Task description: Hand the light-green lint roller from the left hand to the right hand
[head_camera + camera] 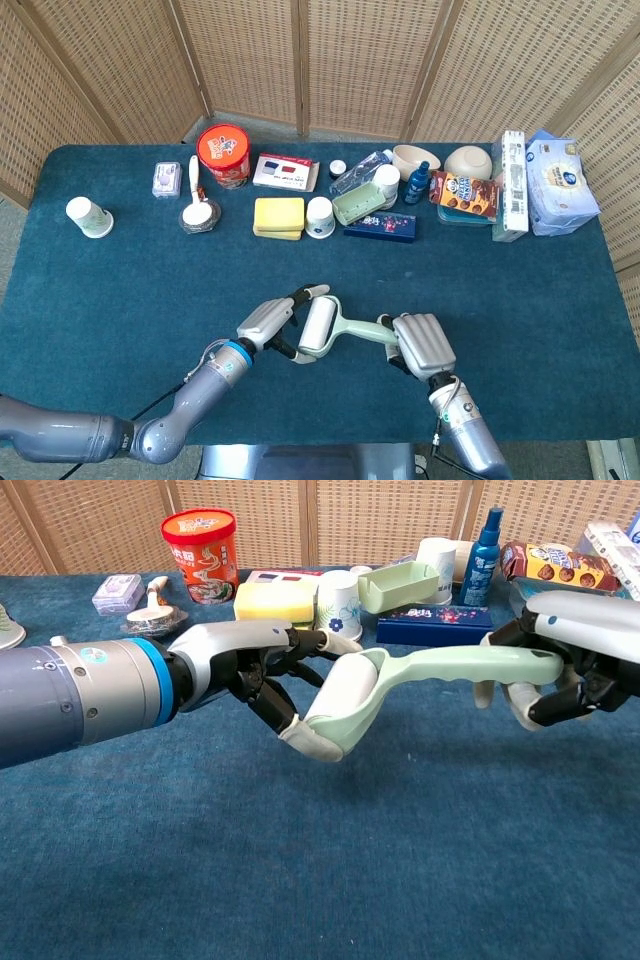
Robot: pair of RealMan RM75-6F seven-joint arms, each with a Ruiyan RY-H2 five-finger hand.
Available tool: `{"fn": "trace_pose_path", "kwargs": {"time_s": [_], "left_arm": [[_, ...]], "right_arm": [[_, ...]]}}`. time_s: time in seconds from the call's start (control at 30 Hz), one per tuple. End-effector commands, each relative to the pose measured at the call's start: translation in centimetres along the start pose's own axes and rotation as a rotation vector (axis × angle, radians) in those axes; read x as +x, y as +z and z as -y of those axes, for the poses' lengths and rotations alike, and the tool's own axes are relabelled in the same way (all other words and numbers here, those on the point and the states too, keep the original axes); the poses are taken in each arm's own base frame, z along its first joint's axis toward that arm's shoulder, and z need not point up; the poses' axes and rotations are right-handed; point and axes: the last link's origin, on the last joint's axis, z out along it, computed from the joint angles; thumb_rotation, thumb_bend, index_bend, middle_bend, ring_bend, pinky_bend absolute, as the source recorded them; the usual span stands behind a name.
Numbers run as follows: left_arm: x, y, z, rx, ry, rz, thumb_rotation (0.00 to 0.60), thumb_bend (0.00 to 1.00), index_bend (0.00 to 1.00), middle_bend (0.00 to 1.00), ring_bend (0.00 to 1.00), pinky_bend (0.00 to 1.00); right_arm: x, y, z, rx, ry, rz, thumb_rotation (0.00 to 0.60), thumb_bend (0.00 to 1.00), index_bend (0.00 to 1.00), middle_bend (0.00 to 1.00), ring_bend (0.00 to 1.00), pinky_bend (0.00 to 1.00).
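The light-green lint roller (318, 325) hangs above the blue table (120, 290), near its front edge. My left hand (268, 325) grips the roller's white head (345, 705), fingers over the top and thumb underneath. Its green handle (470, 665) runs to the right into my right hand (423, 343), whose fingers are curled around the handle's end. In the chest view the left hand (245, 665) and right hand (570, 660) hold the lint roller level between them, clear of the cloth.
A row of items lines the table's far side: a red tub (222, 155), a stack of yellow sponges (278, 215), a white cup (320, 216), a green tray (362, 205), a blue box (381, 227) and tissue packs (560, 185). A paper cup (88, 216) stands far left.
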Motion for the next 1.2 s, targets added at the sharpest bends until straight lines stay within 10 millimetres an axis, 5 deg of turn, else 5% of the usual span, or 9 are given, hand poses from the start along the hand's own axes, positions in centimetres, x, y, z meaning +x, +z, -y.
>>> {"fn": "trace_pose_path", "kwargs": {"time_s": [0.03, 0.43, 0.63, 0.87, 1.2], "left_arm": [[0.2, -0.1, 0.1, -0.008, 0.004, 0.012, 0.600, 0.00, 0.03, 0.00, 0.06, 0.31], [1.3, -1.0, 0.5, -0.015, 0.047, 0.030, 0.600, 0.00, 0.00, 0.00, 0.00, 0.20], [3.7, -2.5, 0.7, -0.039, 0.114, -0.035, 0.600, 0.00, 0.00, 0.00, 0.00, 0.14], [8.4, -6.2, 3.3, 0.008, 0.261, -0.167, 0.600, 0.00, 0.00, 0.00, 0.00, 0.10], [15.6, -15.7, 11.7, 0.219, 0.419, -0.433, 0.600, 0.00, 0.00, 0.00, 0.00, 0.09]], "right_arm": [[0.0, -0.1, -0.5, -0.006, 0.010, -0.001, 0.600, 0.98, 0.61, 0.74, 0.55, 0.70], [0.6, -0.4, -1.6, -0.015, 0.064, -0.015, 0.600, 0.98, 0.61, 0.74, 0.55, 0.70], [1.1, -0.6, -2.3, -0.024, 0.085, -0.028, 0.600, 0.98, 0.61, 0.74, 0.55, 0.70], [1.5, -0.8, -3.5, -0.032, 0.099, -0.046, 0.600, 0.98, 0.61, 0.74, 0.55, 0.70], [2.8, -1.4, -5.0, -0.033, 0.121, -0.086, 0.600, 0.98, 0.61, 0.74, 0.55, 0.70]]}}
